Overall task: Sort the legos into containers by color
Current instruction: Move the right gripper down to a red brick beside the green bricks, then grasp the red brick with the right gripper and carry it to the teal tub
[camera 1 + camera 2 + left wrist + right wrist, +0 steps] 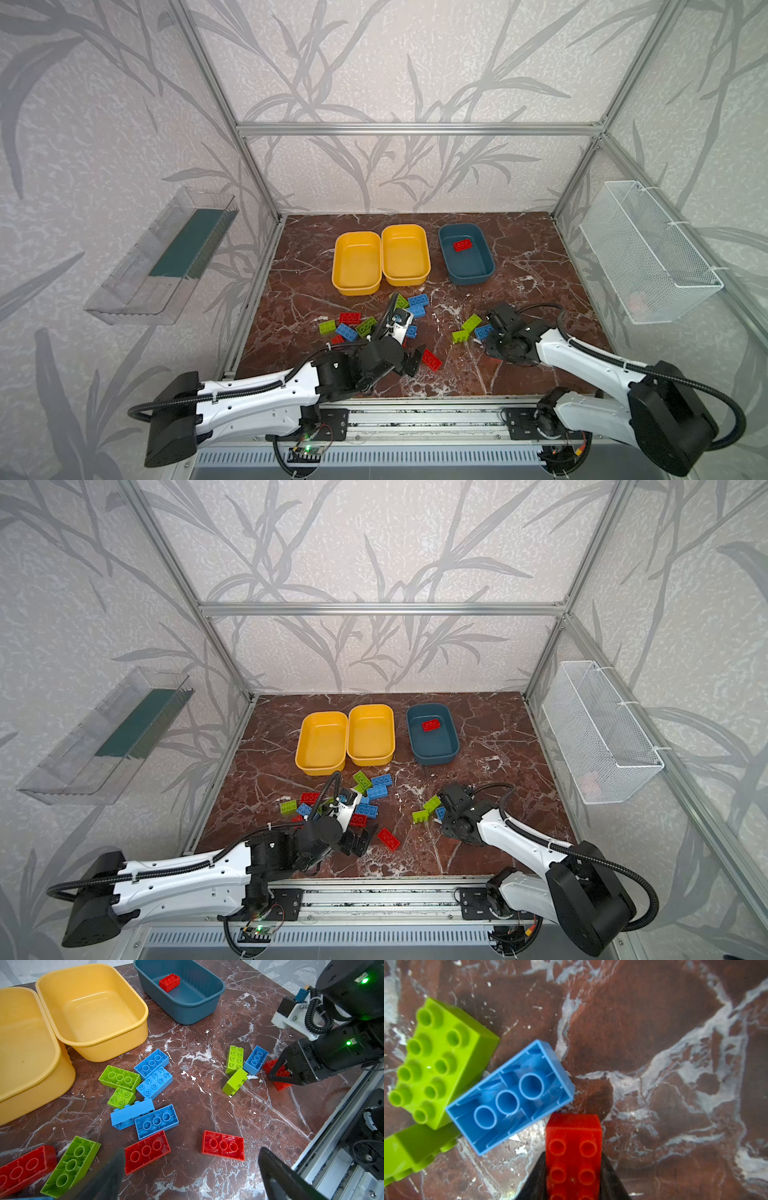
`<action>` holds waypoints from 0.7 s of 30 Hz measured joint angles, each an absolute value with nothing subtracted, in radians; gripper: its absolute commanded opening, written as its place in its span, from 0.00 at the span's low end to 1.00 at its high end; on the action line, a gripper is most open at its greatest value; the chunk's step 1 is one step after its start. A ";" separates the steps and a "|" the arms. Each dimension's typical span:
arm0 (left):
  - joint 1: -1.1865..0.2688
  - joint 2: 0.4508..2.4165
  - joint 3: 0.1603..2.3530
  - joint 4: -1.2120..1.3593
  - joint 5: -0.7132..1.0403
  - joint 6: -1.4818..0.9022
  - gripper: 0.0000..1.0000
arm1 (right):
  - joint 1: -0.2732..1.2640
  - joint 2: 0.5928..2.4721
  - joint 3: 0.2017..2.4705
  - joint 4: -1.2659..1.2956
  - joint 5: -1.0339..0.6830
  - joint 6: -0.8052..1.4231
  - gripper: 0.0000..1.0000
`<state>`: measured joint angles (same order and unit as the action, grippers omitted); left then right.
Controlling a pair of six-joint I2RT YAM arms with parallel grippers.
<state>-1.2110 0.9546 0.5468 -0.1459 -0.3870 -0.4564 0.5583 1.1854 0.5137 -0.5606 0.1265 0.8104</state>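
Now right gripper [572, 1155] clamped on glossy red studded brick [572, 1132]; left gripper [192, 1150] jaws wide apart above veined marble tabletop [259, 1118]

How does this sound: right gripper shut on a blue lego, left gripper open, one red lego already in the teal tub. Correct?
Not quite. The right gripper is shut on a red lego, not a blue one, as the right wrist view shows. The rest stands.

Pinched between the right gripper's [573, 1160] dark fingers [610, 1180]: a red brick [573, 1147], studs up. Just beside its corner, a blue brick [510, 1097], hollow underside up, pressed against a lime green brick [440, 1064], studs up. Next to both, a second green brick [411, 1149], tipped on its side. Underneath, brown marble tabletop [654, 1043].
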 measured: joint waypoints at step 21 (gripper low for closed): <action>-1.098 1.190 0.682 -0.199 -0.462 -0.473 0.99 | 0.444 1.446 1.147 -0.633 0.174 0.522 0.29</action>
